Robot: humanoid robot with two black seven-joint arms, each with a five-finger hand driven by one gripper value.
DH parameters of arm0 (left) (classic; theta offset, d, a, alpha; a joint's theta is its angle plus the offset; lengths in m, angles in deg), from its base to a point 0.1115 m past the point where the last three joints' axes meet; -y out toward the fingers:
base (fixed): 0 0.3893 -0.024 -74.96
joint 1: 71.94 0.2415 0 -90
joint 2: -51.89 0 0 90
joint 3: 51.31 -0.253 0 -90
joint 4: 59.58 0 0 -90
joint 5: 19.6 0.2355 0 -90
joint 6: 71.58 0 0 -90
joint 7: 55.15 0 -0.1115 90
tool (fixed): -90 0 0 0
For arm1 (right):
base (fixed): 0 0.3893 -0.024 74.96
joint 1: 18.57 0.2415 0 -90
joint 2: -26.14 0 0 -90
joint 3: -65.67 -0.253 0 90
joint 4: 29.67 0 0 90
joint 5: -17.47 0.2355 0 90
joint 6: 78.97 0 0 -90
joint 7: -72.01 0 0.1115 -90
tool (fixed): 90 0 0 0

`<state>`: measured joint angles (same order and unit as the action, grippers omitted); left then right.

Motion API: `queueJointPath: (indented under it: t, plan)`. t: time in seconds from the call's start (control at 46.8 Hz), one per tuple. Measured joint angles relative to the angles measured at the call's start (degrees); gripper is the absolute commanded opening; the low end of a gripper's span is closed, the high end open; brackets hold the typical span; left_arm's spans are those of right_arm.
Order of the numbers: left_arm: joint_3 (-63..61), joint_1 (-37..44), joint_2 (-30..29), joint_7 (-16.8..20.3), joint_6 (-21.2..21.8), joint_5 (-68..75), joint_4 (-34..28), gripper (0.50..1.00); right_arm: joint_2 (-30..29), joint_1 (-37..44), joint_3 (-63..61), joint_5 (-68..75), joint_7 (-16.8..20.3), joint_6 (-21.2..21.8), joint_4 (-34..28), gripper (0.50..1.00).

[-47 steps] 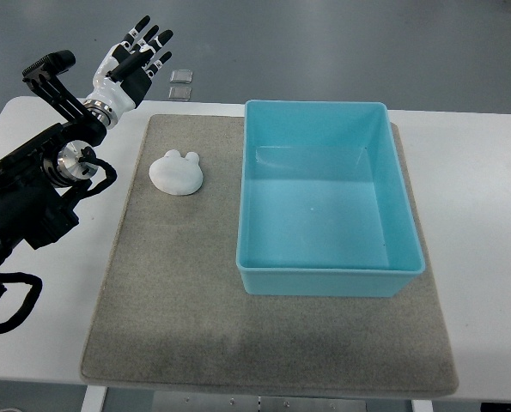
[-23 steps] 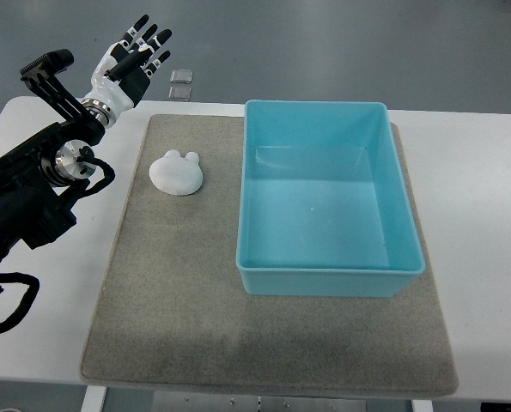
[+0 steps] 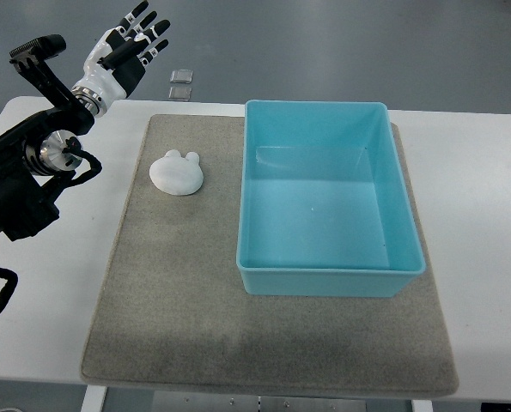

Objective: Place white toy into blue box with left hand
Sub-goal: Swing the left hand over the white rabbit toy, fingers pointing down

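A white toy (image 3: 177,172) with two small ears lies on the grey mat (image 3: 178,292), left of the blue box (image 3: 328,199). The box is an open rectangular tub with nothing in it. My left hand (image 3: 126,51) hangs beyond the table's far left corner, up and to the left of the toy and well apart from it. Its fingers are spread and hold nothing. The left arm's black links run down the left edge of the view. No right arm shows.
The mat lies on a white table (image 3: 487,197). Two small clear squares (image 3: 180,83) lie on the floor beyond the table's far edge.
My left hand and arm have moved up and to the left, away from the toy. The toy and the box have not moved.
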<state>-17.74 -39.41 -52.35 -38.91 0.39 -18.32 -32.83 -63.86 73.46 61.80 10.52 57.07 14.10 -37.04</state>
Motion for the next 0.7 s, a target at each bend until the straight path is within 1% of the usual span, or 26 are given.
queueJointPath:
  t: [0.278,0.534,0.704]
  plan:
    - [-6.46,-1.05,-1.15,-0.13,-0.23,1.17,0.29,0.994,0.00,0.00,0.00,0.00,0.00,0.00,0.02,0.936]
    - [-14.10,-4.84,-5.88,-0.08,-0.27,3.80,5.79,0.994,0.00,0.01,0.00,0.00,0.00,0.00,0.01,0.936]
    - [-22.55,-9.56,-7.65,-0.09,-0.28,4.56,6.84,0.992,0.00,-0.01,0.00,0.00,0.00,0.00,0.00,0.936]
